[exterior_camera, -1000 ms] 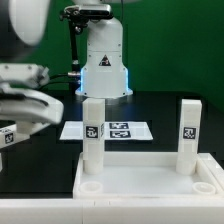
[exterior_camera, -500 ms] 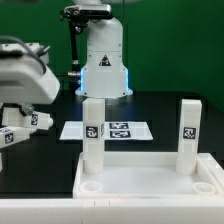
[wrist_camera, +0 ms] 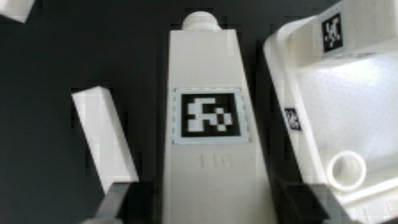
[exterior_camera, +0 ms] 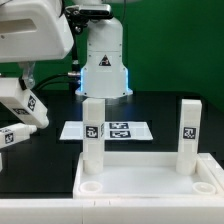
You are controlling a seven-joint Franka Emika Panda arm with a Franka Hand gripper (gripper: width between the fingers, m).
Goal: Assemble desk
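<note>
The desk's white tabletop (exterior_camera: 150, 178) lies flat at the front, with two white tagged legs (exterior_camera: 92, 130) (exterior_camera: 188, 134) standing upright in its far corner sockets. My gripper (exterior_camera: 24, 82) hangs at the exterior view's left, shut on a third leg (exterior_camera: 24, 104), which it holds tilted above the table. In the wrist view that held leg (wrist_camera: 208, 110) runs straight out between my dark fingers (wrist_camera: 118, 202), tag facing the camera, and my gripper (wrist_camera: 205, 208) clamps its sides. A fourth leg (exterior_camera: 8, 135) lies on the black table below; it also shows in the wrist view (wrist_camera: 98, 130). The tabletop's edge (wrist_camera: 329, 100) is beside it.
The marker board (exterior_camera: 118, 130) lies flat behind the tabletop. The robot's white base (exterior_camera: 104, 65) stands at the back centre. The tabletop's two near corner sockets (exterior_camera: 88, 185) (exterior_camera: 207, 185) are open holes.
My arm has risen, lifting the held leg off the table. The leg on the table and the desk have stayed put.
</note>
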